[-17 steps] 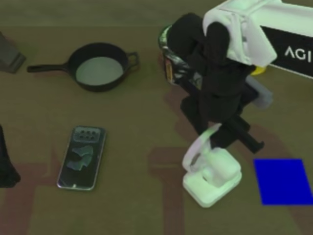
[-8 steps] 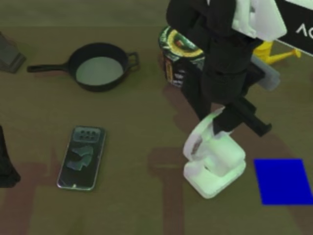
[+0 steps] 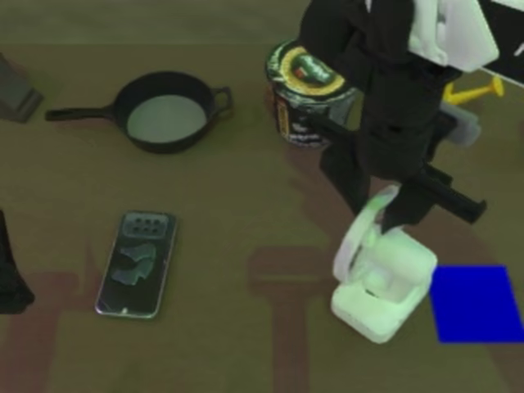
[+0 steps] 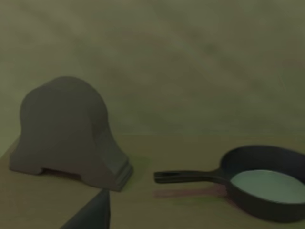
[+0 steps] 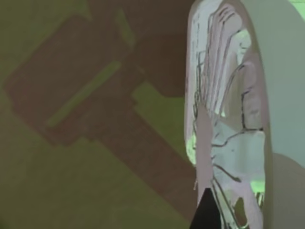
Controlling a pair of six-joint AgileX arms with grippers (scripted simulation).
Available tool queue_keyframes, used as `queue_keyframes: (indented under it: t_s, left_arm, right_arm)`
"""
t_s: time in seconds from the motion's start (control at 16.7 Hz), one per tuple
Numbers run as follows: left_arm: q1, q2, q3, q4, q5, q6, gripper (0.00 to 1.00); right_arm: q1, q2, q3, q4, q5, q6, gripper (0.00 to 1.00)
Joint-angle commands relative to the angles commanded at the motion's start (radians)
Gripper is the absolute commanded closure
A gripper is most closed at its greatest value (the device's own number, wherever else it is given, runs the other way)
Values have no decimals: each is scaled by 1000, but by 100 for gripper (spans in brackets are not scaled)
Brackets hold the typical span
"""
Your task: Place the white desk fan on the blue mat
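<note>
Directly beneath right hand [image 3: 383,214], gripped: white desk fan [image 3: 383,278]; just beside blue mat [image 3: 477,301]

A rendered tabletop test scene, this: a brown patterned desk [image 3: 205,327] strewn with unrelated props, a black cast-iron skillet [image 3: 164,110], a dark smartphone [image 3: 137,264], a printed tin can [image 3: 304,94].

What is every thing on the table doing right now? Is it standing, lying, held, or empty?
white desk fan: upright, held at its ring head, base edge beside the mat, not on it
right gripper: shut on the fan's ring
blue mat: flat, bare
frying pan: upright, empty
phone: lying flat
can: standing upright
grey block: standing
left gripper: parked at the left edge
</note>
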Motion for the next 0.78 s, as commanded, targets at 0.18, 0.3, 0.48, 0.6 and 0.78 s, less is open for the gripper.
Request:
queue_keyframes:
  t_s: [0.18,0.3,0.48,0.6,0.78]
  left_arm:
    - [0,0,0,0,0,0,0]
    - [0,0,0,0,0,0,0]
    - [0,0,0,0,0,0,0]
    - [0,0,0,0,0,0,0]
    - [0,0,0,0,0,0,0]
  right_arm:
    - [-37,-32,-51,-18,-8,-242,100]
    - [-66,-56,-88,-31,-11,-445,100]
    - [-113,-97,-148,-48,-12,-801,100]
    - [-146,-126,-190,-56,-10,-1059,100]
    - [-194,-174,-252,-60,-5,-1459,100]
